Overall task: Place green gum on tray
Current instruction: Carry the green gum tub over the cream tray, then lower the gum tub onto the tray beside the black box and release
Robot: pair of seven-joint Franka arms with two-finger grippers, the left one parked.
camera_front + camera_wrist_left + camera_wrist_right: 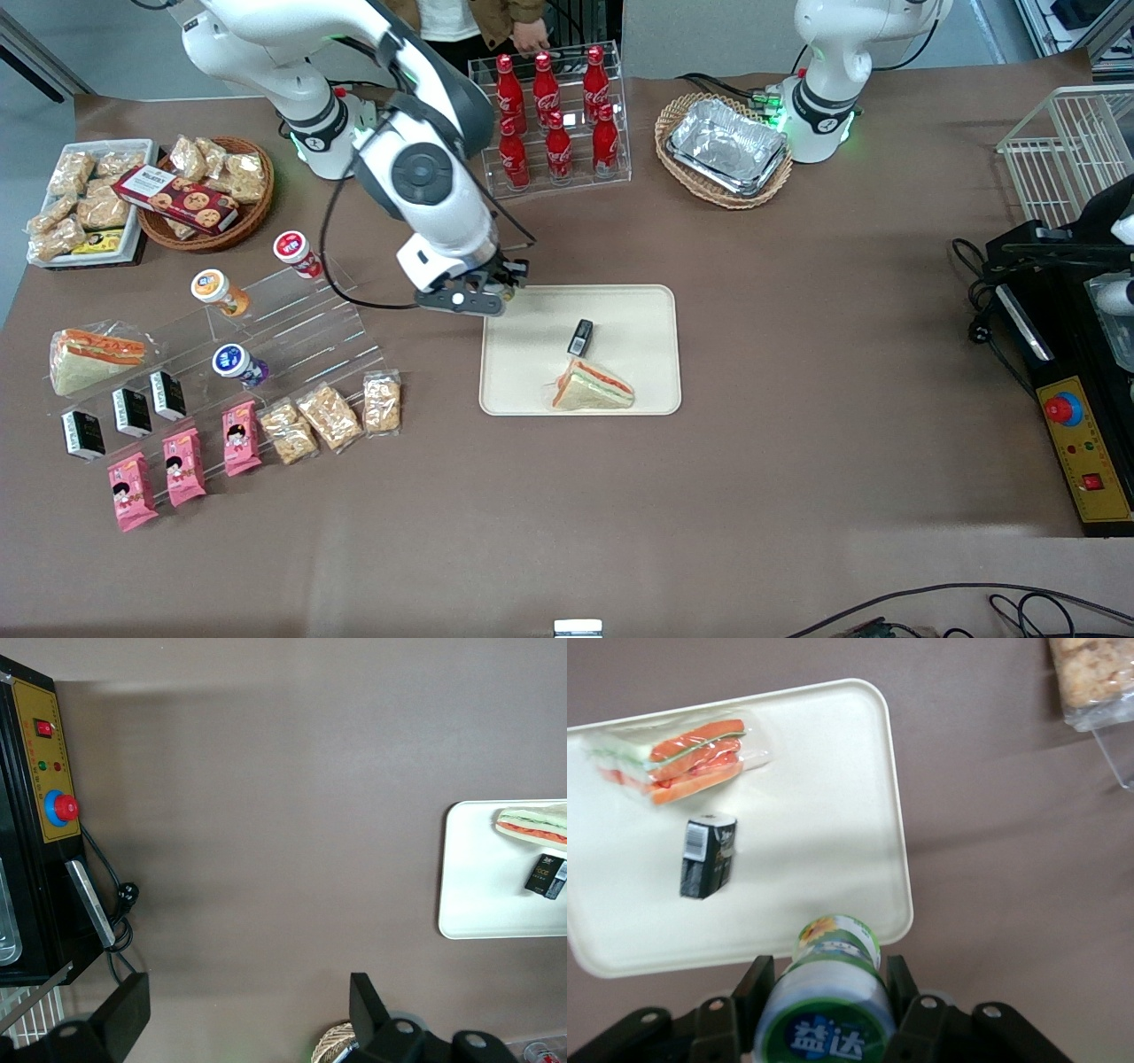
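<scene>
Brown paper covers the table (797, 461), with snacks, a cola rack (554, 115) and a foil-filled basket (725, 149) around. The gripper (496, 297) hangs over the tray's (638, 306) edge nearest the working arm, clamped on the gum (828, 992); a sandwich (592, 388) and a black pack (580, 337) lie on the tray.

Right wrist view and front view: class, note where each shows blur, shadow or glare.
Right wrist view: the green gum held in the gripper is blurred at its lid, while the tray and wrapped sandwich are sharp; the black box casts a faint shadow. Front view: glare on the foil trays and acrylic steps.
</scene>
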